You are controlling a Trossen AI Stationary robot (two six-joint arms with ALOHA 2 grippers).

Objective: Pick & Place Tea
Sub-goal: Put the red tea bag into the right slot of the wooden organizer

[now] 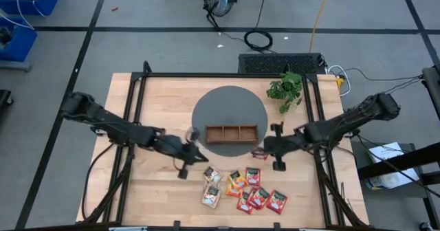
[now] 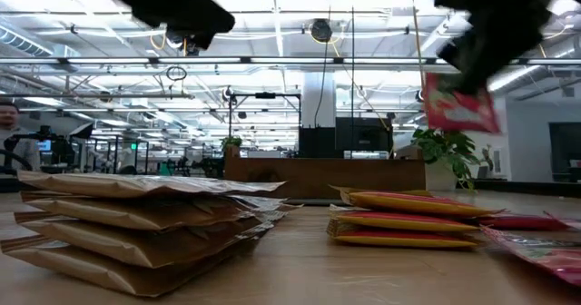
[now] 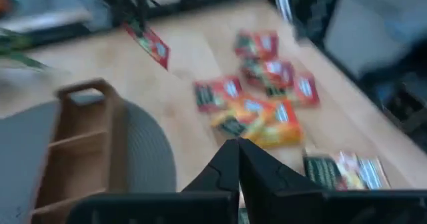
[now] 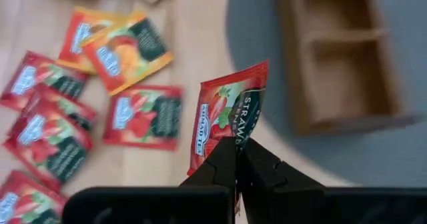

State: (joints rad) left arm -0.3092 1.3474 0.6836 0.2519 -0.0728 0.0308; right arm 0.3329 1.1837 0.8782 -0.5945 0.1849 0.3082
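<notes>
High view, right tool [image 1: 263, 150]: beside the wooden tray [image 1: 232, 133], clamped on a red sachet [image 1: 259, 153].
High view, left tool [image 1: 194, 135]: at the tray's other end.
High view, remaining sachets [image 1: 243, 189]: near the surface's [image 1: 158, 190] front edge.
Low view, sachet [image 2: 459, 105]: held aloft.
Left wrist view, left tool [image 3: 238, 159]: fingers pressed together, holding nothing.
Right wrist view, sachet [image 4: 227, 117]: pinched between fingers.

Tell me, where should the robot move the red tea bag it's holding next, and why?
Probably a short carry over the wooden tray, then let go. The right pincer is shut on a red tea sachet, lifted off the table beside the tray's near right corner, and the tray's compartments look empty. The left pincer is moving, shut, near the tray's left end.
</notes>
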